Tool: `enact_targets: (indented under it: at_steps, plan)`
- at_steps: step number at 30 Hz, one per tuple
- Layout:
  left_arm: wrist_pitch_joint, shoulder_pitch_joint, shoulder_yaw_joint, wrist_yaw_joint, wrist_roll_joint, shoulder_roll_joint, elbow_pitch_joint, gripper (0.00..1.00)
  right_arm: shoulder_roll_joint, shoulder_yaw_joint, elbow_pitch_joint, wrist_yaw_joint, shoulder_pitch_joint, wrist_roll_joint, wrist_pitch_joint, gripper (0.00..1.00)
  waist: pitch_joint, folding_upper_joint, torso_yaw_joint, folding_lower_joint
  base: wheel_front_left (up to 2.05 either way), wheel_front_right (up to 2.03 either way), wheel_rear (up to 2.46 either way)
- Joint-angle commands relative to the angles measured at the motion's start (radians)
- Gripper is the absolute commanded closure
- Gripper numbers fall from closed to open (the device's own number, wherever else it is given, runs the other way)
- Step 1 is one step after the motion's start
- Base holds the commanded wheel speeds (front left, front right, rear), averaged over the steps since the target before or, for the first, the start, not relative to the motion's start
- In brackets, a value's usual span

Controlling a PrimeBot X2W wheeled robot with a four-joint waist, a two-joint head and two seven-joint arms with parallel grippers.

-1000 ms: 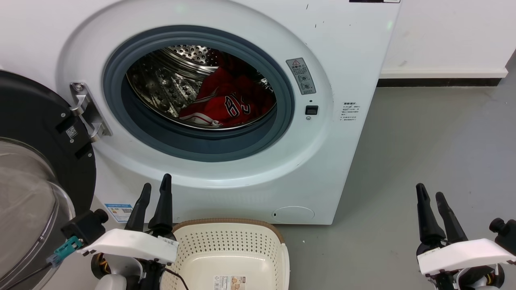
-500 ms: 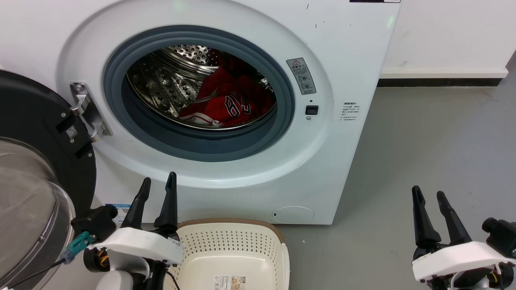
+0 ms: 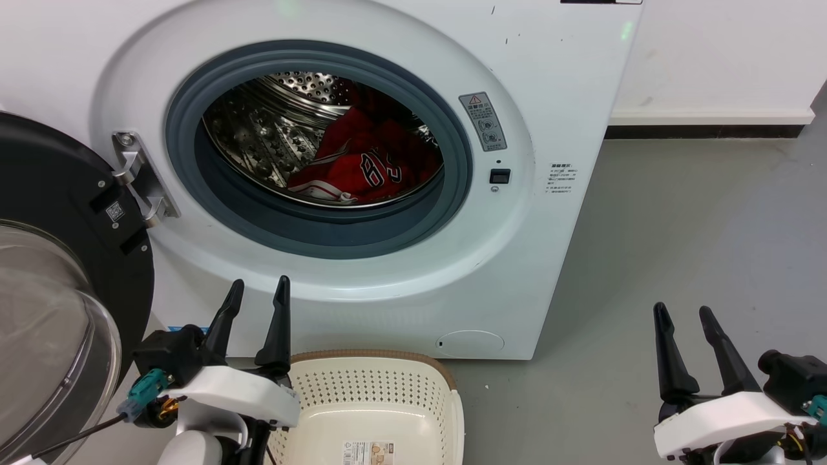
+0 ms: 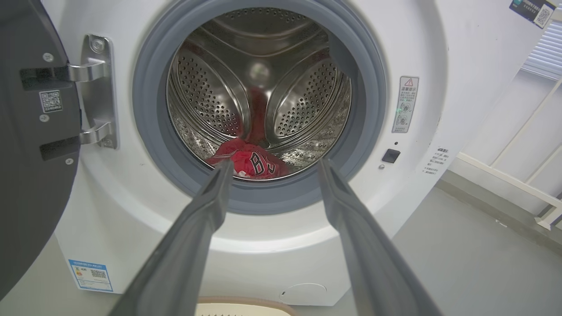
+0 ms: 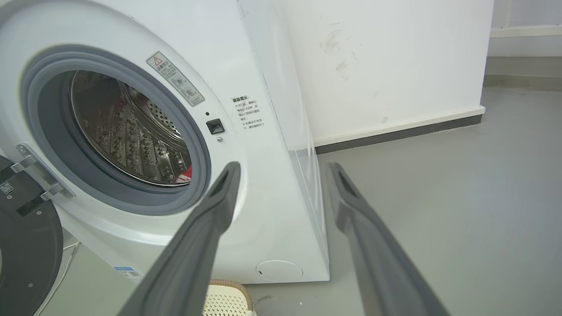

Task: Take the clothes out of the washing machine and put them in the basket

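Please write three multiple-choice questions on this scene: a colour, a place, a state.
1. The small cream perforated plastic basket has a rim of which colour? A brown B blue C black
2. Where do the bright red jersey clothes lie? A in the basket B in the steel drum of the large white washing machine C on top of it
3. The left claw is: A shut on cloth B open, empty C shut, empty
Answers: A, the woven-look edge is brown; B, red cloth shows inside the drum; B, its dark fingers stand apart.
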Motion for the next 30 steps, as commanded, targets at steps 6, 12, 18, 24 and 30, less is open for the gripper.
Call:
enact_targets:
  at_steps: [6,12,18,24,30]
  plan:
    - [-0.023,-0.017,-0.006,0.001,0.08,0.009,0.003,0.0,0.001,0.002,-0.015,0.0,0.011,-0.075,-0.017,0.0,0.001,0.0,0.001,0.0,0.0,0.0,0.0]
    - [-0.035,-0.015,-0.009,0.004,0.136,0.01,0.009,0.0,0.001,0.004,-0.014,0.0,0.012,-0.128,-0.026,0.0,0.001,0.0,0.002,0.0,0.0,0.0,0.0]
    - [-0.048,-0.016,-0.008,0.006,0.186,0.01,0.018,0.0,0.001,0.006,-0.014,0.0,0.016,-0.179,-0.035,0.0,0.002,0.0,0.003,0.0,0.0,0.0,0.0]
    - [-0.06,-0.015,-0.006,0.013,0.232,0.006,0.021,0.0,0.001,0.007,-0.015,0.0,0.02,-0.225,-0.041,0.0,0.002,0.0,0.004,0.0,0.0,0.0,0.0]
    - [-0.071,-0.014,-0.001,0.014,0.276,0.005,0.025,0.0,0.001,0.008,-0.015,0.0,0.024,-0.266,-0.049,0.0,0.001,0.0,0.004,0.0,0.0,0.0,0.0]
